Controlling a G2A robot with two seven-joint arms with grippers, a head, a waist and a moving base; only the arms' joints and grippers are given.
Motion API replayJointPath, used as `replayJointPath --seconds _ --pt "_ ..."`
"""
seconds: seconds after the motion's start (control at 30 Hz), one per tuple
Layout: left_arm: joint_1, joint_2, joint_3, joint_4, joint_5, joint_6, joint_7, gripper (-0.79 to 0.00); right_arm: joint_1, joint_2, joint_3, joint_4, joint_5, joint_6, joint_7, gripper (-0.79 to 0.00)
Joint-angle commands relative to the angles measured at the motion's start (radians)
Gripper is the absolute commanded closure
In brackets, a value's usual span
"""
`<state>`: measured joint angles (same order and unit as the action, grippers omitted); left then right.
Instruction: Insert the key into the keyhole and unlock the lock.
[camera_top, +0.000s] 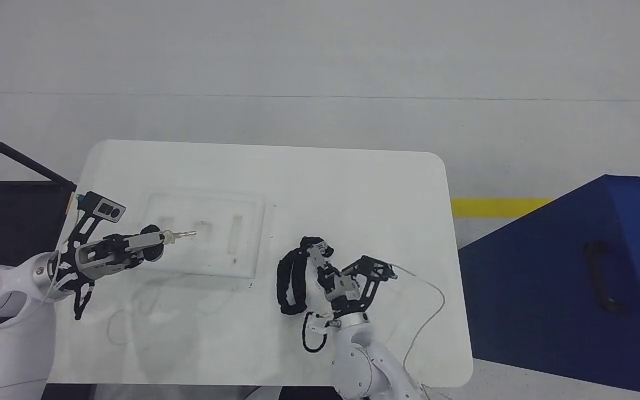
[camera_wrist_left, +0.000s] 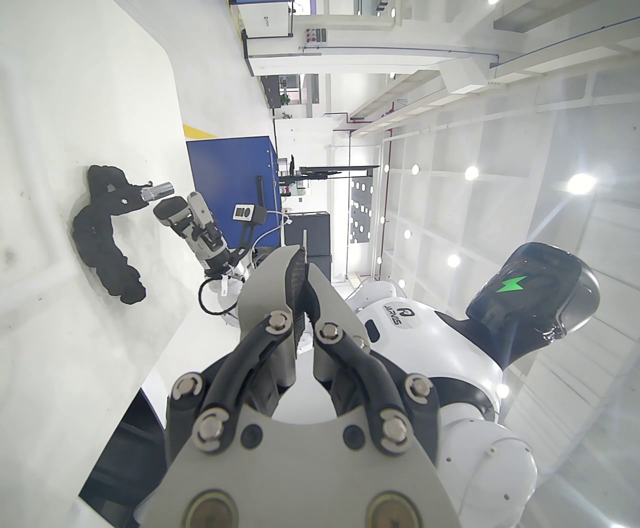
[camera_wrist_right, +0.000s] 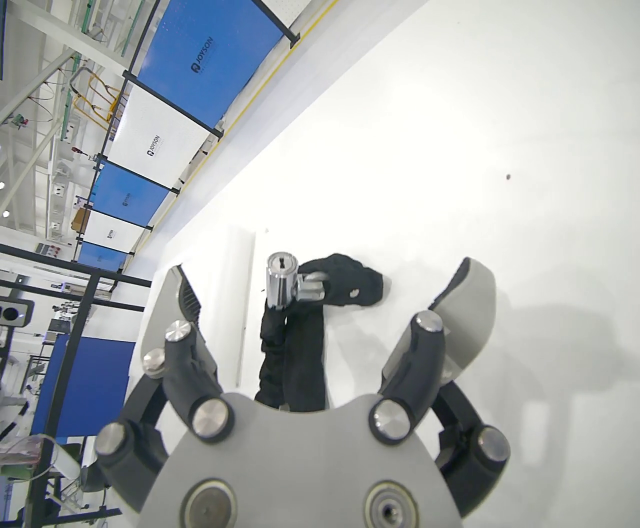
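The key (camera_top: 181, 236) is pinched in my left gripper (camera_top: 155, 241), well apart from the lock (camera_top: 295, 280) lying on the table (camera_top: 380, 190). My right gripper (camera_wrist_right: 320, 272) hangs spread wide, facing its keyhole (camera_wrist_right: 281, 260). Insertion isn't begun, I judge; next needs the lock steadied and the key aligned.

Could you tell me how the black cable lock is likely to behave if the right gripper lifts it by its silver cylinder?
Its black sleeved cable lies curved on the table, so it would probably droop and trail. The silver cylinder looks like smooth metal, likely rigid but slippery.
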<state>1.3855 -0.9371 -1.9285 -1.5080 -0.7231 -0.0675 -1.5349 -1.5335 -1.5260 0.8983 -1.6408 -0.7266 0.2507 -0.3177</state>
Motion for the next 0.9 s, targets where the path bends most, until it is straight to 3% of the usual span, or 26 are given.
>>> replayJointPath --seconds 0.0,0.1,0.43,0.5,0.6,0.87 --pt "0.000 0.000 0.000 0.000 0.000 0.000 0.000 0.000 -0.053 0.009 0.001 -0.054 -0.010 -0.034 0.029 -0.763" --pt "0.000 0.000 0.000 0.000 0.000 0.000 0.000 0.000 -0.084 0.014 -0.018 -0.091 -0.012 -0.076 0.082 -0.785" --pt "0.000 0.000 0.000 0.000 0.000 0.000 0.000 0.000 -0.084 0.014 -0.018 -0.091 -0.012 -0.076 0.082 -0.785" --pt "0.000 0.000 0.000 0.000 0.000 0.000 0.000 0.000 -0.097 0.009 -0.012 -0.134 0.110 -0.092 0.101 -0.785" --pt "0.000 0.000 0.000 0.000 0.000 0.000 0.000 0.000 -0.076 0.008 -0.034 -0.135 0.127 -0.133 0.098 -0.785" --pt "0.000 0.000 0.000 0.000 0.000 0.000 0.000 0.000 0.048 0.000 -0.186 -0.016 0.144 -0.125 -0.083 -0.785"
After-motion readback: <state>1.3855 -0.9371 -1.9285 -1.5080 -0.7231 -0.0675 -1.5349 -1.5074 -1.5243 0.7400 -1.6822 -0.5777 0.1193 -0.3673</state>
